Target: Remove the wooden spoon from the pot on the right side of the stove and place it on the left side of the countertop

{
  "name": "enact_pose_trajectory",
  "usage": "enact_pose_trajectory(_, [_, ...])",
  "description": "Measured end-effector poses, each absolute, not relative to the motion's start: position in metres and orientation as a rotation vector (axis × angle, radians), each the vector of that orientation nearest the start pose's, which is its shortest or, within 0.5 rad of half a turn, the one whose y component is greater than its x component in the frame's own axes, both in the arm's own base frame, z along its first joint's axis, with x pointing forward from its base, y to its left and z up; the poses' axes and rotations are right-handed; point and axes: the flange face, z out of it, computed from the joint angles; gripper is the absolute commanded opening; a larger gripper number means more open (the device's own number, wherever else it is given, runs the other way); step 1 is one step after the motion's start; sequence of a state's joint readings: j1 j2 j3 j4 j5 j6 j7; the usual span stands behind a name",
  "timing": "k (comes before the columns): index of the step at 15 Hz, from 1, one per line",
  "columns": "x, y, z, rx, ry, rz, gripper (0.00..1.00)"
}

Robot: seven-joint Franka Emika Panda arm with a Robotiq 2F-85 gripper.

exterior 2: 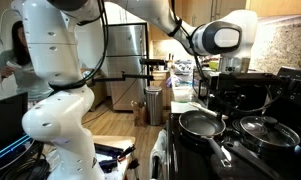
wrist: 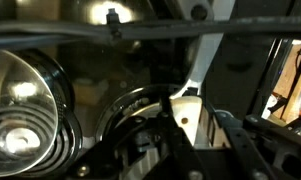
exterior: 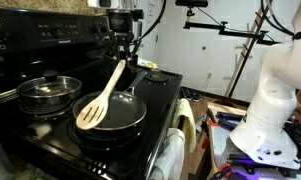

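Observation:
The wooden spoon [exterior: 105,93] is pale and long. It slants over the frying pan [exterior: 112,115] on the black stove [exterior: 50,130], with its bowl low over the pan's near rim and its handle rising to my gripper [exterior: 121,58]. The gripper is shut on the top of the handle. In the wrist view the handle end [wrist: 187,112], with its small hole, sits between the fingers [wrist: 187,125]. I cannot make out the dark pot clearly; it is hidden behind the gripper.
A steel pot with a glass lid [exterior: 47,92] stands beside the pan and shows in both exterior views [exterior 2: 262,128]. The stove's raised back panel [exterior: 50,35] is close behind. A cloth [exterior: 172,155] hangs at the stove front. The white robot base [exterior: 275,110] stands beside it.

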State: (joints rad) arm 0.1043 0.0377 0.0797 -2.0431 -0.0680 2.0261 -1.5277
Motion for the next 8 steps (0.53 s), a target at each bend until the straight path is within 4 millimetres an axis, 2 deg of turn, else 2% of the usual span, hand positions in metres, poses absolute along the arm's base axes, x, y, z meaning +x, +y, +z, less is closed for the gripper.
enact_pose_trajectory(4, [0.546,0.161,0.398,1.897,2.523,-0.143,0.07])
enact_pose_trajectory(8, [0.535,0.217,0.377,1.861,2.646,-0.14,0.07])
